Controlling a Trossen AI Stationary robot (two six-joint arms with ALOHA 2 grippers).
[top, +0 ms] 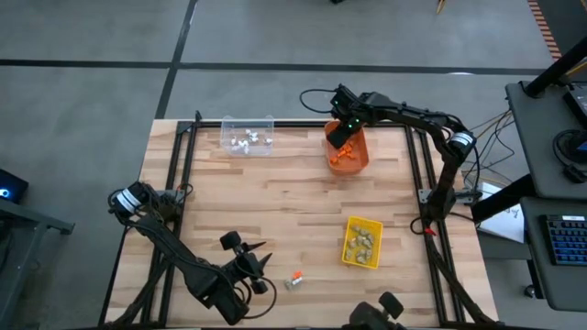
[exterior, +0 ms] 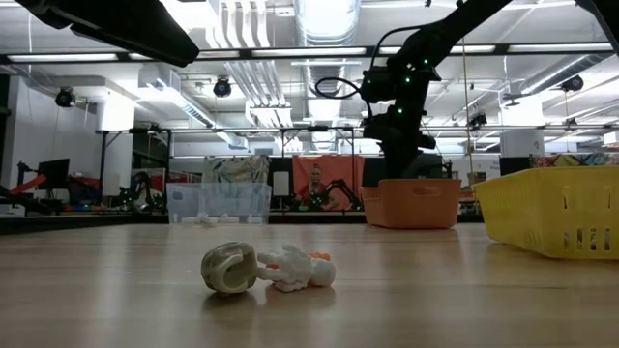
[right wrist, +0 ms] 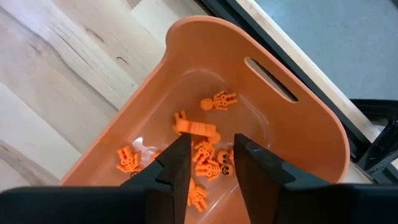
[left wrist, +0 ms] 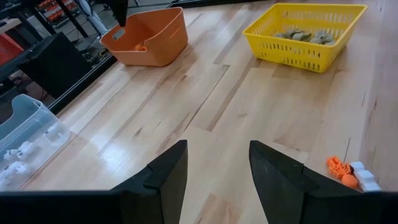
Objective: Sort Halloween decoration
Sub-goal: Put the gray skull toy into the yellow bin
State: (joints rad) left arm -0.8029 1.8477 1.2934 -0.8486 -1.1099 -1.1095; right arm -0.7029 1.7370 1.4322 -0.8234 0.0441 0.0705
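My right gripper (right wrist: 212,163) hangs open over the orange bin (top: 353,158) at the table's far side, pointing down into it. Several orange trinkets (right wrist: 205,155) lie on the bin's floor. One orange piece (right wrist: 196,128) shows just past the fingertips, apart from them. My left gripper (left wrist: 217,168) stands open near the front edge, nothing between its fingers. To its right, a tan-grey trinket (exterior: 229,269), a white one and an orange one lie together on the table.
A clear bin (top: 248,136) holding white trinkets stands at the far left. A yellow basket (top: 362,242) with tan-grey trinkets sits at the near right. Bare wood lies between the bins. Black frame rails (top: 188,156) run along the table's sides.
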